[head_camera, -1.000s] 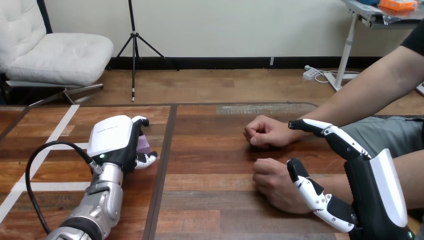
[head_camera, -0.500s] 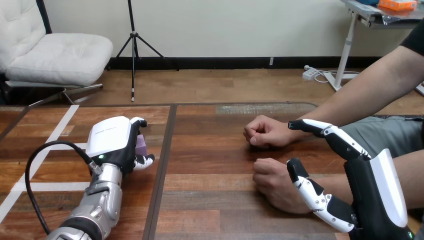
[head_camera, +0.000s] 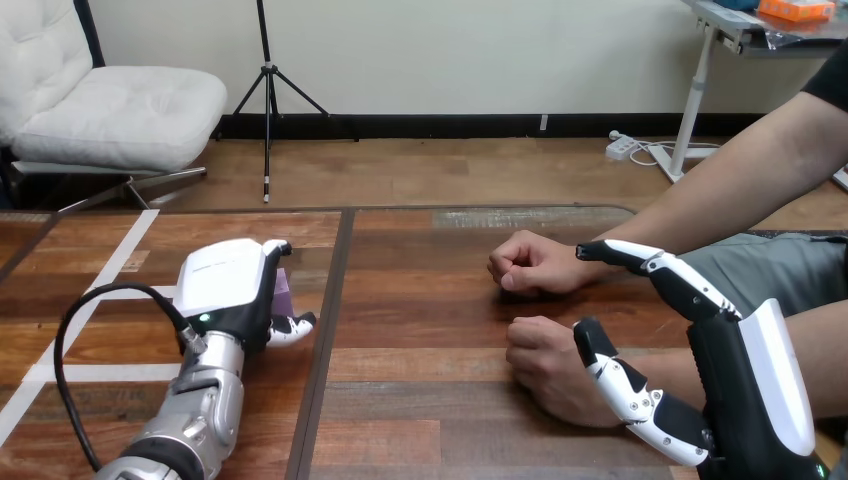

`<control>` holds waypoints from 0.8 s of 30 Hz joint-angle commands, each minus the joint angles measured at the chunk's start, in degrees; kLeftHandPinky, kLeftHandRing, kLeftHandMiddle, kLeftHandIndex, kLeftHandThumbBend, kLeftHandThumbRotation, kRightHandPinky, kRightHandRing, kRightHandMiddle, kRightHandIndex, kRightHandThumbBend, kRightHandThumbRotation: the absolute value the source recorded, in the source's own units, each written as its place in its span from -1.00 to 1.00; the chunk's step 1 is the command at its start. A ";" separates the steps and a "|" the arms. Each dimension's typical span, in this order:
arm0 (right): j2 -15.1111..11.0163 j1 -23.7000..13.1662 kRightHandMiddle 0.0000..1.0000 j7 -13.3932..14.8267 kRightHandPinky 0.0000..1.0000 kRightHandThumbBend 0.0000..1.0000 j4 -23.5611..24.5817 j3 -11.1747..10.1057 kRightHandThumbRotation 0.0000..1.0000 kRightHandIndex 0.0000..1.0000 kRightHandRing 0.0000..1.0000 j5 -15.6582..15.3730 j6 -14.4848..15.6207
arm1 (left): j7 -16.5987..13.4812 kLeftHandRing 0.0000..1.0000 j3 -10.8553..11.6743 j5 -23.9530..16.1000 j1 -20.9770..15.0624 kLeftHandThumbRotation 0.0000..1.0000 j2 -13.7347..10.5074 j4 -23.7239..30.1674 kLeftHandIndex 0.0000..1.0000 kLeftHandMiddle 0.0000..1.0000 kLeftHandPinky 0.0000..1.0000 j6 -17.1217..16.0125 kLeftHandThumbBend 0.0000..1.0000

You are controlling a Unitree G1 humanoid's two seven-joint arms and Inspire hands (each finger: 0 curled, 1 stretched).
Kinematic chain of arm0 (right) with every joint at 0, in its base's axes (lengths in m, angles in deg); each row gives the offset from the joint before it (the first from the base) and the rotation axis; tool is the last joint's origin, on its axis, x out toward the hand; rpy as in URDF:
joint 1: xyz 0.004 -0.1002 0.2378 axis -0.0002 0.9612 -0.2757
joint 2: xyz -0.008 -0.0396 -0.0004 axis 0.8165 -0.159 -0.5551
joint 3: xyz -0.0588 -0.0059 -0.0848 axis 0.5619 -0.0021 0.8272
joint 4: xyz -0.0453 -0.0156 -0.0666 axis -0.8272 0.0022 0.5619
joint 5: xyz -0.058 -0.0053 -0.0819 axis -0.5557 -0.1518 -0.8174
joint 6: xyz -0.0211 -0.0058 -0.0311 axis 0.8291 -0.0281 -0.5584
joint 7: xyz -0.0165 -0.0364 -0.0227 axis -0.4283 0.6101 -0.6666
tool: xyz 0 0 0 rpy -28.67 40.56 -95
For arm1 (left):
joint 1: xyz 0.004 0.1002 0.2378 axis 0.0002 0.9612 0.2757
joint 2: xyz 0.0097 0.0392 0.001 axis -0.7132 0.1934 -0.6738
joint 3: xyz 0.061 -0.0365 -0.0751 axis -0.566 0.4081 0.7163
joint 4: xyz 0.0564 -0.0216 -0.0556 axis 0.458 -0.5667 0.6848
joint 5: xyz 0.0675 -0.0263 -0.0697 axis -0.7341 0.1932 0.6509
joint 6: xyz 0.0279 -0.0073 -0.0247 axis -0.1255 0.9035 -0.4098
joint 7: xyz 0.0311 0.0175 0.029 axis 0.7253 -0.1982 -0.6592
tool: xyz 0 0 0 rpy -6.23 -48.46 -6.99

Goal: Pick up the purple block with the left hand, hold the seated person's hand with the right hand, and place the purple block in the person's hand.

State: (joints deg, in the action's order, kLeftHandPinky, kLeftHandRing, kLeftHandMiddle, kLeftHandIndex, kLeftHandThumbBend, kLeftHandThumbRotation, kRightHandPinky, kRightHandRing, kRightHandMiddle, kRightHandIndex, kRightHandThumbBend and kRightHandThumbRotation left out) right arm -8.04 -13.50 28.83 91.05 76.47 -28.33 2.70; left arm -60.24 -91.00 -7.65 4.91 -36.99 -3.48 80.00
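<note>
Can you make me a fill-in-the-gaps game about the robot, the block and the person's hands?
1. The left hand has its fingers curled round a small ____ block.
2. The right hand has spread fingers, so it is ____.
3. The person's farther hand and nearer hand rest on the table, both curled into ____.
Missing words: purple; open; fists.
</note>
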 commanded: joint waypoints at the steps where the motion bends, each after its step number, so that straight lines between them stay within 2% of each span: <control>1: -0.41 -1.71 0.52 0.25 0.55 -0.29 2.67 -0.12 -0.06 0.45 0.55 0.25 -0.61 | -0.56 0.72 -0.94 -0.97 -1.41 -0.24 -0.12 -0.28 0.75 0.75 0.66 0.61 0.15; 10: -0.50 -1.70 0.52 0.29 0.58 -0.28 2.56 0.04 -0.04 0.45 0.56 0.40 -0.59 | -0.74 0.80 -1.76 -2.26 -1.54 -0.02 -0.13 -0.44 0.79 0.81 0.78 2.04 0.19; 12: -0.50 -1.68 0.52 0.34 0.58 -0.27 2.53 0.05 -0.04 0.45 0.56 0.41 -0.62 | -0.20 0.84 -2.14 -2.61 -1.67 0.13 -0.14 -0.51 0.83 0.85 0.84 2.59 0.19; 15: -0.57 -1.63 0.53 0.28 0.59 -0.28 2.52 0.06 -0.03 0.45 0.56 0.54 -0.62 | 0.00 0.87 -2.29 -2.76 -1.76 0.22 -0.16 -0.51 0.86 0.88 0.87 2.73 0.20; 24: -0.50 -1.41 0.53 0.26 0.60 -0.28 2.71 0.08 -0.04 0.46 0.57 0.38 -0.43 | 0.80 0.89 -1.91 -2.41 -1.88 0.33 -0.09 -0.51 0.89 0.90 0.87 2.69 0.23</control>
State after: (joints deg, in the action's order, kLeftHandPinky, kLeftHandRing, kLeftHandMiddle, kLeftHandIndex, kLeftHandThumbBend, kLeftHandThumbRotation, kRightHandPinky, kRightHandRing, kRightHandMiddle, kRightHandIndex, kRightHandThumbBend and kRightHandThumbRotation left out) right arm -8.46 -13.48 28.83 91.05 76.54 -28.33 2.70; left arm -59.57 -92.54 -9.83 5.19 -37.00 -4.37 82.72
